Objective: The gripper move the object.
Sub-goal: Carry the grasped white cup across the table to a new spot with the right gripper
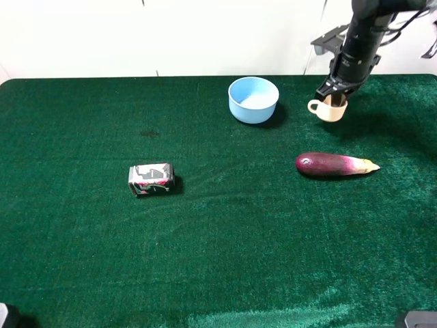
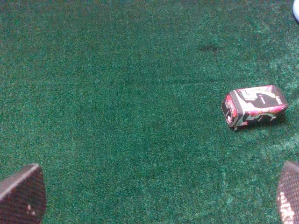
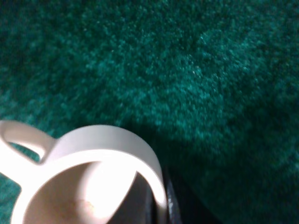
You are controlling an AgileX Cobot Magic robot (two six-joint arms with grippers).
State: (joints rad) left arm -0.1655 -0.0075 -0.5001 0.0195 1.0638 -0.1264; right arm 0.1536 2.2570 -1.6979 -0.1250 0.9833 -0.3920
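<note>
The small cream mug [image 1: 329, 109] with a side handle is held at the back right of the green cloth, right of the light blue bowl [image 1: 253, 100]. My right gripper [image 1: 335, 95], on the black arm, is shut on the mug's rim. In the right wrist view the mug [image 3: 88, 172] fills the lower left, with a dark finger [image 3: 164, 205] against its wall. I cannot tell whether the mug is lifted off the cloth. My left gripper [image 2: 159, 200] is open and empty over bare cloth.
A purple eggplant [image 1: 334, 165] lies in front of the mug. A small printed carton [image 1: 151, 178] lies on its side at the left middle; it also shows in the left wrist view [image 2: 254, 106]. The green cloth [image 1: 225, 260] covers the table.
</note>
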